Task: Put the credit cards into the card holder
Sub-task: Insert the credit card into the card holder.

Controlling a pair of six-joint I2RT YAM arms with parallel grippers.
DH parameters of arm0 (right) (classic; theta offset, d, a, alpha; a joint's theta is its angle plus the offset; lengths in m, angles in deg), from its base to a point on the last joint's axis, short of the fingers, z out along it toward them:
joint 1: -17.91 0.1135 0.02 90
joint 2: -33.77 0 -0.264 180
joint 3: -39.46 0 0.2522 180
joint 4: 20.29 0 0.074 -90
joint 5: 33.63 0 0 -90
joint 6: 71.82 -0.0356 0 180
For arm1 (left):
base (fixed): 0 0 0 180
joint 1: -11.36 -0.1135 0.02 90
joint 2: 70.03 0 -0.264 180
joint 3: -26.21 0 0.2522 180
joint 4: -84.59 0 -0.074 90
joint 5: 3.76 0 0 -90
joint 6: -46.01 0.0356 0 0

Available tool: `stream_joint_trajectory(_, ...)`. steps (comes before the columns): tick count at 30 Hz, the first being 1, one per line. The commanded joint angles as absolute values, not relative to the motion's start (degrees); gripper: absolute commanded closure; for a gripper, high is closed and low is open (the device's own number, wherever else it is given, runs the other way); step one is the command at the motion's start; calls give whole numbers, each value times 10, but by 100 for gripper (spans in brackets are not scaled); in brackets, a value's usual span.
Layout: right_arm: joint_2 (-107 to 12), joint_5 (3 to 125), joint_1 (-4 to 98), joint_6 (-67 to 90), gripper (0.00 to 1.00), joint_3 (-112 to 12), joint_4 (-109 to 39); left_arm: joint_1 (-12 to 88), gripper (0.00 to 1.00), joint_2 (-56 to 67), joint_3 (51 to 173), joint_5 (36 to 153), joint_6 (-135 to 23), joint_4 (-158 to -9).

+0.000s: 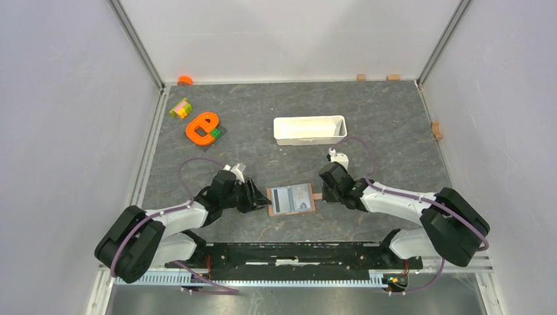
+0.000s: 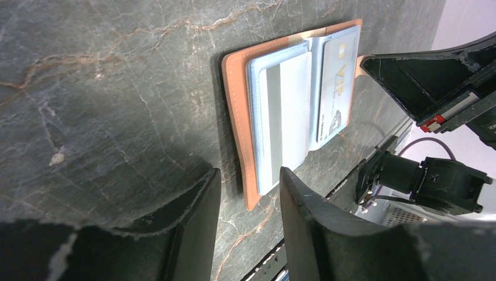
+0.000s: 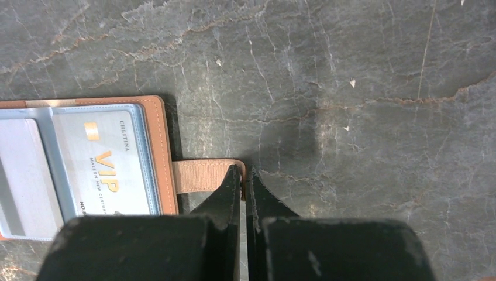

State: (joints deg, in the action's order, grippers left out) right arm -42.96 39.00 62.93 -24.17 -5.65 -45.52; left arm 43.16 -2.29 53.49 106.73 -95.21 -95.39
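Observation:
The brown card holder point(image 1: 292, 213) lies open flat on the table between my two grippers. A pale credit card with a dark stripe point(image 2: 281, 117) sits in its left pocket. A pale "VIP" credit card point(image 3: 105, 164) sits in its right pocket and also shows in the left wrist view point(image 2: 336, 88). My left gripper point(image 2: 250, 171) is open and empty, just off the holder's left edge point(image 2: 237, 117); it also shows in the top view point(image 1: 257, 197). My right gripper point(image 3: 244, 171) is shut, with the end of the holder's flap strap point(image 3: 202, 174) between its tips; it also shows in the top view point(image 1: 322, 195).
A long white tray point(image 1: 309, 129) stands behind the holder. An orange letter-shaped toy point(image 1: 202, 126), a yellow-green block point(image 1: 180, 107) and a small orange object point(image 1: 184, 80) lie at the back left. Small wooden blocks point(image 1: 437, 129) sit along the back and right edges.

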Motion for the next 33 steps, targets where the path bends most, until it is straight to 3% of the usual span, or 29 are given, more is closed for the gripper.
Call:
stream_joint_trajectory(1,-459,404,623,-238,100,-31,-457,427,52,15,521,1093,-980,-1025)
stream_joint_trajectory(9,-465,419,621,-242,100,-20,-439,427,62,103,510,1145,-1024,-1181)
stream_joint_trajectory(19,-479,436,621,-245,100,-11,-425,427,74,86,500,1151,-1031,-1253)
stream_joint_trajectory(33,-493,446,621,-245,100,-12,-418,427,71,129,503,1157,-1039,-1310)
